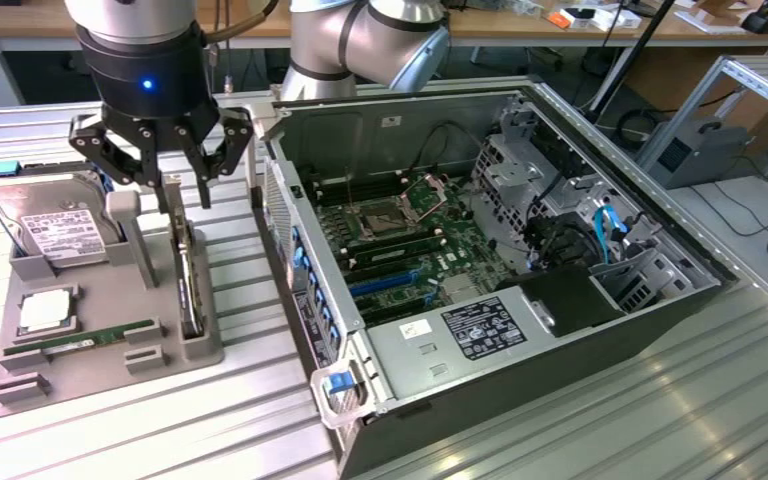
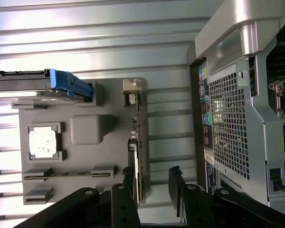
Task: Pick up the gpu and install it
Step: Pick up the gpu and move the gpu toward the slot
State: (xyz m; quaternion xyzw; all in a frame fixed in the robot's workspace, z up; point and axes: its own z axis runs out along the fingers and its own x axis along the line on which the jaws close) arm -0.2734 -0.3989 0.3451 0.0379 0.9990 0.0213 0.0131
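- Nearest the lens: open computer case (image 1: 558, 395), lying on its side on a ribbed metal table (image 1: 651, 430), motherboard (image 1: 404, 235) exposed.
- Gray holder tray (image 1: 91, 385) just beside the case, toward the exterior view's left.
- Black gripper (image 1: 181, 190) poised over the tray, fingers (image 2: 175, 183) spread wide, clasping nothing.
- Silver hard drive (image 1: 44, 225) upright at the tray's far end.
- Thin brown gpu (image 1: 187, 285) standing on edge in the tray slot closest to the case, directly beneath the gripper; in the wrist view, set between the spread fingers, closer to one; contact not discernible.
- Green memory stick (image 1: 84, 340) on edge and processor chip (image 1: 44, 312) flat in the tray.
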